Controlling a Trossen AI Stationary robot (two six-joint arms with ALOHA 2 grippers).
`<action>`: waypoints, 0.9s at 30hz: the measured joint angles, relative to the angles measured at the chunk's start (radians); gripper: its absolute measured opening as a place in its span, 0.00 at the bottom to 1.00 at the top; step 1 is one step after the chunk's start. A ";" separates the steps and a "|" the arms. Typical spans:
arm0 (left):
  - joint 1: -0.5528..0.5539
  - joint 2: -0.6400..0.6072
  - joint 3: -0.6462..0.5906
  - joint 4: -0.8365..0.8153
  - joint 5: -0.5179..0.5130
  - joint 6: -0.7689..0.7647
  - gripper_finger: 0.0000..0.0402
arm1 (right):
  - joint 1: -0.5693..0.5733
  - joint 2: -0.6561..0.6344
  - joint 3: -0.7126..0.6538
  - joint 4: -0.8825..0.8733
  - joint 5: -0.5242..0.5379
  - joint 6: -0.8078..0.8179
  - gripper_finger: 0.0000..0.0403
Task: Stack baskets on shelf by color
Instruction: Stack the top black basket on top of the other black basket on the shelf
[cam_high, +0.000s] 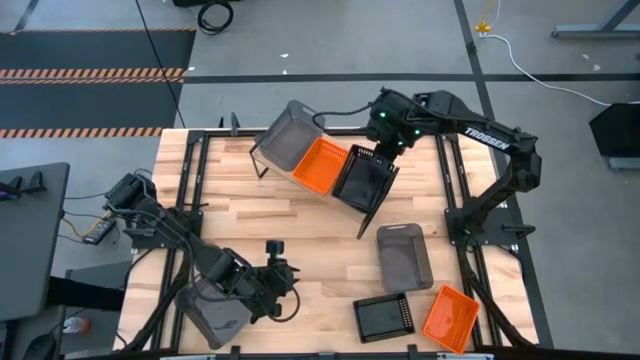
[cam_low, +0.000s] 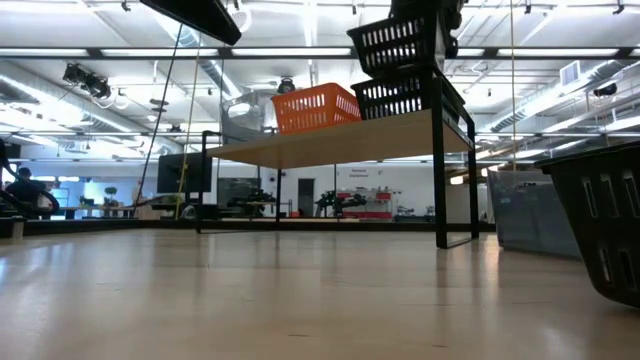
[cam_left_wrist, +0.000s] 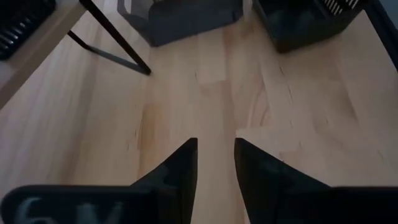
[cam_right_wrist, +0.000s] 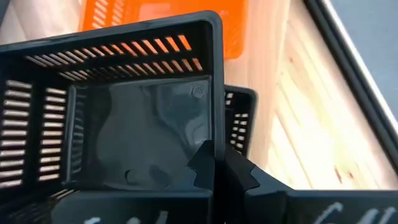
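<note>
A: Camera layout?
B: High view straight down on the whole table (cam_high: 300, 215). Low view at tabletop height, level, facing the shelf (cam_low: 330, 143).
A: Wrists?
B: Left looks down close at the boards; right sits tight on a black basket (cam_right_wrist: 124, 124). High and low share the shelf.
</note>
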 joint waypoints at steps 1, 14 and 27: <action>0.000 0.000 0.000 0.001 0.000 -0.002 0.28 | -0.003 0.000 -0.012 0.005 -0.003 0.000 0.02; -0.023 0.000 0.000 0.018 0.012 -0.029 0.27 | -0.103 -0.026 -0.124 0.106 -0.031 0.091 0.02; -0.019 0.000 0.000 0.020 -0.001 -0.033 0.27 | -0.100 -0.112 -0.287 0.166 -0.027 0.207 0.03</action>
